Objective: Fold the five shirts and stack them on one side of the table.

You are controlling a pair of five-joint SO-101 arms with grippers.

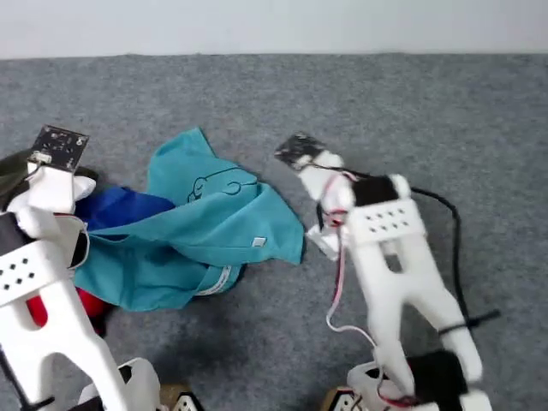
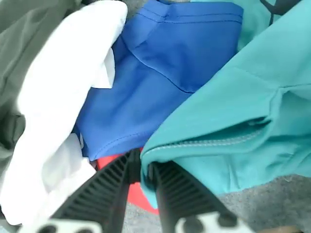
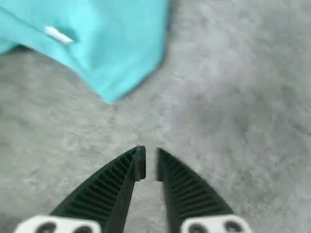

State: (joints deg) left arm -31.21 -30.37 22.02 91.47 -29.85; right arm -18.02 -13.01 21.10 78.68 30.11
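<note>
**Teal shirt held at its hem; heap not yet sorted**

The five shirts lie in one loose heap on the left part of the table [image 1: 445, 111]. The teal shirt [image 1: 201, 231] is on top, crumpled and partly spread. It covers most of the blue shirt [image 1: 120, 210] and the red shirt [image 1: 92, 301]. The white shirt [image 2: 63, 82] and the olive shirt [image 2: 24, 34] are bunched at the heap's far left. The left gripper [image 2: 142, 166] has its jaws pressed together on the teal hem, apparently so that this top shirt can be drawn off the others. The right gripper [image 3: 147, 162] hangs over bare table just beside the teal shirt's free corner, with its jaws nearly together and holding nothing. It is probably placed to take that corner, and would first have to open. No shirt is folded or stacked, so the task appears to be at its start.
</note>
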